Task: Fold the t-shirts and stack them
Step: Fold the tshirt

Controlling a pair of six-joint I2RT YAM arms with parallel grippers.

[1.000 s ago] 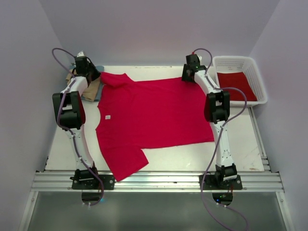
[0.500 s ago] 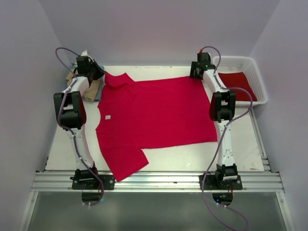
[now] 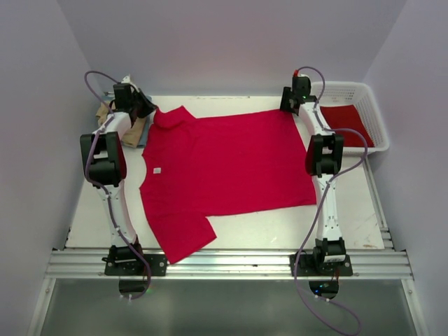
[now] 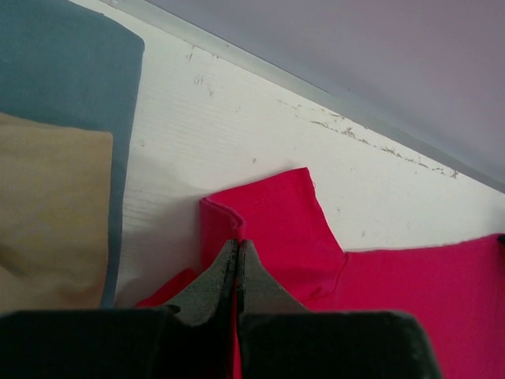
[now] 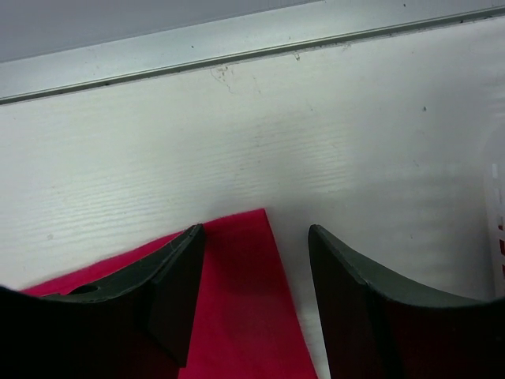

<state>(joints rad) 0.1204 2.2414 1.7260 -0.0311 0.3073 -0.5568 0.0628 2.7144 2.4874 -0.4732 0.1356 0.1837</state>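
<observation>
A red t-shirt (image 3: 224,164) lies spread on the tabletop (image 3: 280,225), its far sleeve pinched in the closed left gripper (image 4: 237,254). The right gripper (image 5: 254,237), jaws apart astride the hem corner, may miss the thin cloth, skewing the fold.

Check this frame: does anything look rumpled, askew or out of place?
Only minor. The red t-shirt lies spread flat but slightly skewed, and its far sleeve is curled over at the edge where the shut left claw pinches it. The right claw stands open over the far hem corner. Nothing spilled or damaged.
</observation>
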